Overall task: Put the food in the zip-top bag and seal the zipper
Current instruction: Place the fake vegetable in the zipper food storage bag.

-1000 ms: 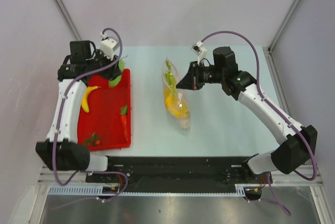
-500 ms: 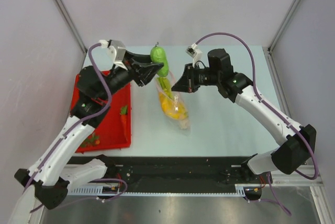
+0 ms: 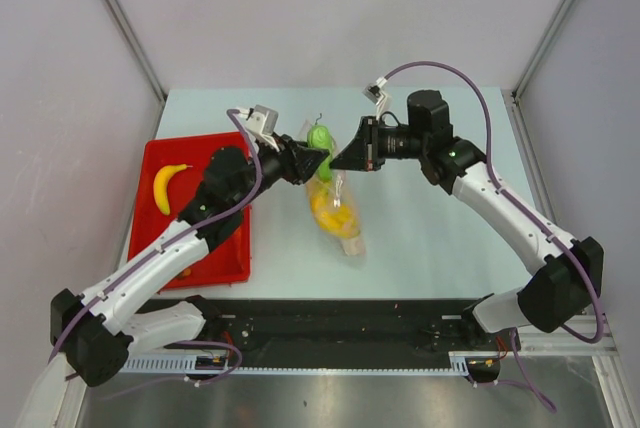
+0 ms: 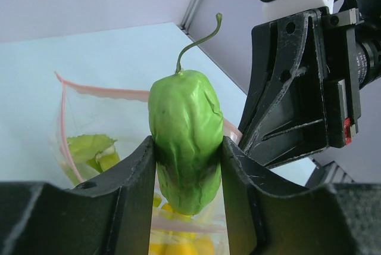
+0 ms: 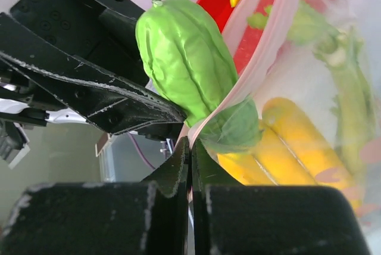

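My left gripper [image 3: 312, 160] [image 4: 187, 165] is shut on the green vegetable [image 3: 320, 138] [image 4: 184, 136] [image 5: 184, 67] and holds it at the open mouth of the clear zip-top bag [image 3: 335, 210] [image 4: 95, 148] [image 5: 309, 118]. My right gripper [image 3: 345, 160] [image 5: 190, 148] is shut on the bag's pinkish-red zipper [image 5: 262, 49] edge and holds the mouth up. Yellow bananas [image 3: 336, 210] [image 5: 297, 148] and green-white leeks [image 5: 345, 82] lie inside the bag. One banana [image 3: 167, 186] lies on the red tray [image 3: 190, 268]. The carrot and strawberries are hidden under my left arm.
The red tray sits at the table's left. The table's far edge [image 3: 330, 89] meets grey walls with metal posts. The arm bases and a black rail [image 3: 330, 323] run along the near edge.
My left gripper has carried the green vegetable from the tray's far corner rightward and up to the bag's mouth. My right gripper has held the bag's edge with little shift.
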`<action>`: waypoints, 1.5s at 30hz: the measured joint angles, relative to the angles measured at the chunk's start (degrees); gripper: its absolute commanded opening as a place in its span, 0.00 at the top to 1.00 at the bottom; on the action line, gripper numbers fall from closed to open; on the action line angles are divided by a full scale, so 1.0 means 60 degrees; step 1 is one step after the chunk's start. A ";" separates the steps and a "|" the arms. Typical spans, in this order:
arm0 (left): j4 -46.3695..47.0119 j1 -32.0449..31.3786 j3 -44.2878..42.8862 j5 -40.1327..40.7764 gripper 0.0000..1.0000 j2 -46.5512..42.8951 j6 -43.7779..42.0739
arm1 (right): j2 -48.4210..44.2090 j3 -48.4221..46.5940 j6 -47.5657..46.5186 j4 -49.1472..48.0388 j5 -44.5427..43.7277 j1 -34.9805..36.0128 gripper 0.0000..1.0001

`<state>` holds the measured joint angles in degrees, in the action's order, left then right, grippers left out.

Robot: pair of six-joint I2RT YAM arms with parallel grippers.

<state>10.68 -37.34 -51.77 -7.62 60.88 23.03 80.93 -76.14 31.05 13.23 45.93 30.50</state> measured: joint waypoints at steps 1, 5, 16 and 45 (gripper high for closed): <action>0.0015 -0.0004 0.0047 0.0000 0.91 -0.0007 0.0175 | 0.0000 0.0051 0.0076 -0.0058 0.0066 -0.0033 1.00; -0.0044 -0.0004 0.0240 0.0025 0.90 -0.0026 0.0940 | -0.0022 0.0270 0.0259 -0.0353 0.0262 -0.0098 1.00; -0.0280 -0.0026 0.0342 -0.0353 1.00 -0.0062 0.3042 | -0.0710 0.1082 0.0237 -0.1107 0.0579 -0.0106 1.00; -0.5836 0.2422 -0.2943 -0.2641 0.17 -0.0528 -0.0681 | -0.1606 0.1632 -0.0007 -0.2113 0.1443 -0.0404 1.00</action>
<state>-24.34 -22.81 -69.43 -23.46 57.71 18.94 71.29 -66.35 31.00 0.56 54.59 28.08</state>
